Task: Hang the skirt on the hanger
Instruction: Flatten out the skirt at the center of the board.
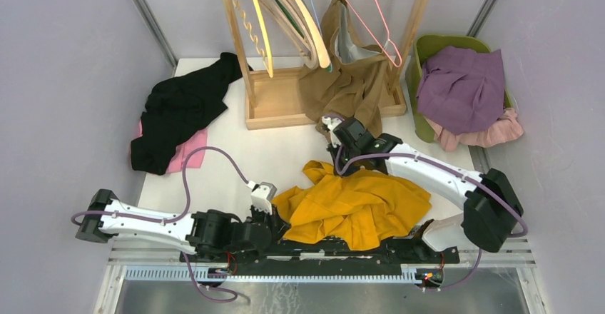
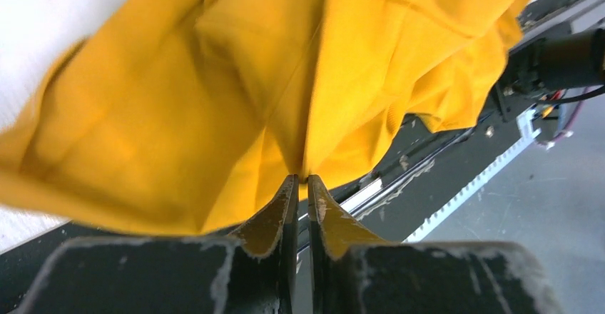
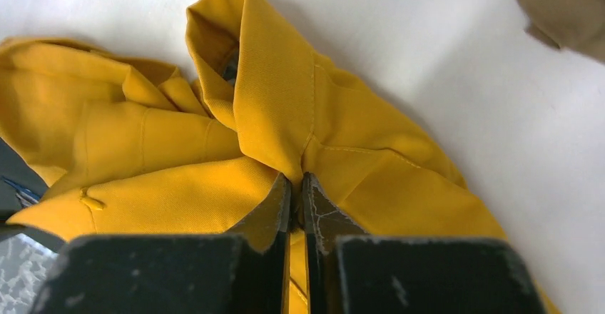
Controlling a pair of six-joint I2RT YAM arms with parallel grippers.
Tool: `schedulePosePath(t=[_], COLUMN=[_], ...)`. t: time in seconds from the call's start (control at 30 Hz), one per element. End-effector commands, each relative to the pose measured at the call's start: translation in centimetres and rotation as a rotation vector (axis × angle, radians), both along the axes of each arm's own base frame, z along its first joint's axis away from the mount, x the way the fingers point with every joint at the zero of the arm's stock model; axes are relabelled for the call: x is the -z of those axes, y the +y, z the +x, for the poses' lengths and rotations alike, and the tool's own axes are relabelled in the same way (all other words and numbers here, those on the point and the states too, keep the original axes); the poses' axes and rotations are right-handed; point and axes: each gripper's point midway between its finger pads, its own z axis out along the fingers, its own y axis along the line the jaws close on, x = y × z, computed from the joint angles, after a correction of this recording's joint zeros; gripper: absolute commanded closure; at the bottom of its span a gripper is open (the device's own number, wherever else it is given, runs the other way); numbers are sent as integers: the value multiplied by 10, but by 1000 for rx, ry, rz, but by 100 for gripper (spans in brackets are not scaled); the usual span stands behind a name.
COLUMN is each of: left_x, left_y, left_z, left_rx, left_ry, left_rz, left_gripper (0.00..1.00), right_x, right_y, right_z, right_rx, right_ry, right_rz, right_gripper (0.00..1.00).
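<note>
Skirt: we find the yellow skirt (image 1: 355, 205) crumpled on the white table (image 1: 235, 158) at its near edge, between the two arms. Its near hem lies over the dark rail (image 1: 357, 251) in front of the arm bases. It is not on any hanger.
Left gripper: the left gripper (image 2: 301, 180) sits at the skirt's left edge. Its jaws are drawn almost together, with a fold of yellow cloth pinched at the tips.
Right gripper: the right gripper (image 3: 295, 178) sits at the skirt's far edge, beside a raised, hood-like fold. Its jaws are narrow, and a pleat of the skirt runs down between them.
Hangers: we see several wooden hangers (image 1: 303, 25) and one pink wire hanger (image 1: 377, 11) on a wooden rack (image 1: 285, 107) at the far side of the table, well apart from the skirt.
Brown garment: a brown garment (image 1: 349, 78) hangs on the rack and drapes over its base, just beyond the right gripper.
Left side of table: a black garment (image 1: 182, 107) lies partly over a pink cloth (image 1: 187, 151).
Right side: a green basket (image 1: 422, 51) holds a purple garment (image 1: 460, 85) on top of a pale pink one (image 1: 492, 133).
Not determined: we cannot tell how much cloth each gripper has taken in.
</note>
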Motion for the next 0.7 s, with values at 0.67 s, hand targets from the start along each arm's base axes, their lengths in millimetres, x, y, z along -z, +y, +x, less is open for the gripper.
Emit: schedulePosePath(t=[0.67], left_x=[-4], left_y=[-20], left_z=[-10], left_rx=[9], left_ry=[52], left_rz=[-31], left_gripper=[68], right_x=[-47], right_y=[68], right_z=[70], right_rx=[-161], right_ry=[-36], right_rz=[-23], right_gripper=[50])
